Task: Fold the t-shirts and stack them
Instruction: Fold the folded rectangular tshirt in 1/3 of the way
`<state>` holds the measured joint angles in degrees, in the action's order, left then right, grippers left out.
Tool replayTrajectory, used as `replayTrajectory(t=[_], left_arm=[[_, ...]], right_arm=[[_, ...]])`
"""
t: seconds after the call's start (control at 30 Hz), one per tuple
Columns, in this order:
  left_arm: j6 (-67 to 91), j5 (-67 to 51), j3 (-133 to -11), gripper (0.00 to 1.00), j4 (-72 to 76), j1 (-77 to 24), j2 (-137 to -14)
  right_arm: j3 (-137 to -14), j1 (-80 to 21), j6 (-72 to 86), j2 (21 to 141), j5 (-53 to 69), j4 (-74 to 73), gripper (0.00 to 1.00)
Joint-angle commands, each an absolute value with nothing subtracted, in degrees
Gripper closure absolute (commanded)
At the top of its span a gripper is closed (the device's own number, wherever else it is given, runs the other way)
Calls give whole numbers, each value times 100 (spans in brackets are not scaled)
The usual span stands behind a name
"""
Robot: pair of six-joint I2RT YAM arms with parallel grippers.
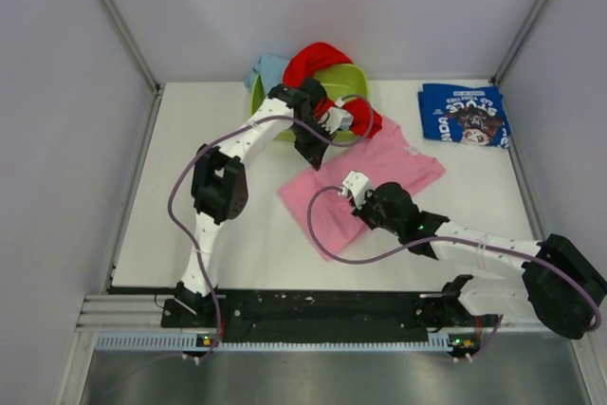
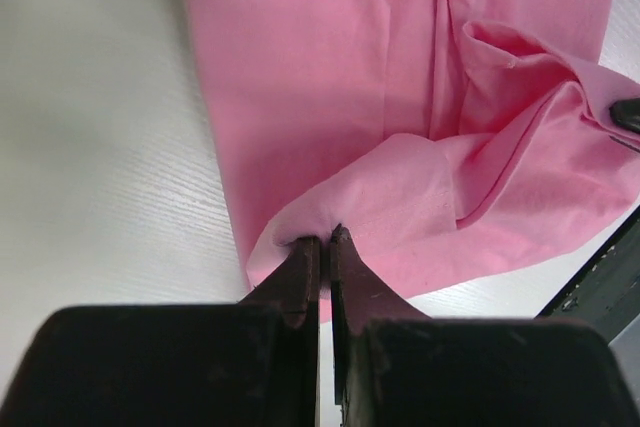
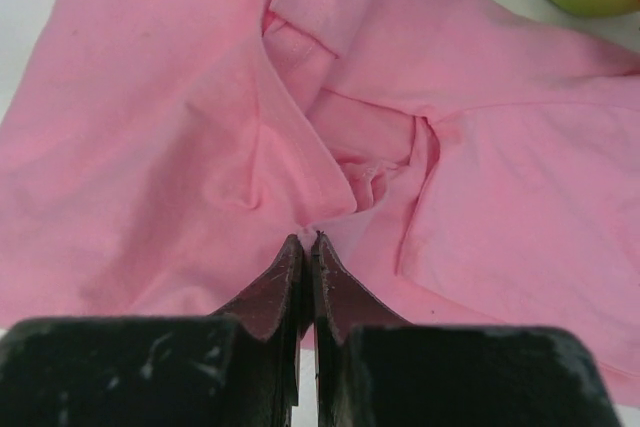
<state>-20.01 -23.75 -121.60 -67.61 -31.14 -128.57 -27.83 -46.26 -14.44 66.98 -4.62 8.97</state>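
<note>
Pink shirt (image 1: 403, 170) rumpled on the tabletop (image 1: 237, 234), beside the tub (image 1: 353, 78). Left claw (image 2: 322, 239) and right claw (image 3: 305, 239) each pinch its cloth shut. Shallow pinches may slip; uneven pulling would likely bunch it.

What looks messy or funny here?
The red t-shirt spills over the rim of the lime green tub, with a light blue t-shirt bunched behind it. The pink t-shirt lies rumpled and crooked on the table, unlike the neatly folded navy t-shirt.
</note>
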Motion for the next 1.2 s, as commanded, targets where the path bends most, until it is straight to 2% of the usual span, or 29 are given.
replayTrajectory(t=[0.0,0.43,0.5,0.53,0.63,0.73,0.9,1.0,1.07,1.17], left_arm=[[-1881,-2408,-12349,100,-6522,-3155,-12964],[-1890,-2171,-12243,100,-6161,-3182,-13157],[-1881,-2162,-12243,92,-6135,-3182,-13184],[-1890,-2171,-12234,82,-6126,-3190,-13192],[-1960,-2416,-12296,65,-6082,-3190,-13149],[-2074,-2715,-12427,59,-5986,-3190,-12921],[-2293,-2830,-12305,48,-5722,-3164,-12060],[-2399,-2734,-11788,41,-5477,-3094,-11384],[-2513,-2681,-11305,39,-5309,-2980,-10979],[-2715,-2445,-10428,40,-5195,-2839,-10592]], right_arm=[[-3085,-4518,-1652,6768,-843,563,100],[-2918,-4368,-1933,7277,-1546,1018,100],[-2909,-4351,-1907,7356,-1687,1098,100],[-2909,-4359,-1881,7400,-1775,1142,99],[-2918,-4298,-1688,7558,-2258,1248,75],[-3014,-4097,-1477,7568,-2478,1213,61],[-3550,-3613,-801,6963,-2427,344,50],[-3639,-3577,-686,6225,-920,220,45],[-3735,-3586,-48,5960,-30,158,39],[-4025,-3577,1166,6029,649,-183,43]])
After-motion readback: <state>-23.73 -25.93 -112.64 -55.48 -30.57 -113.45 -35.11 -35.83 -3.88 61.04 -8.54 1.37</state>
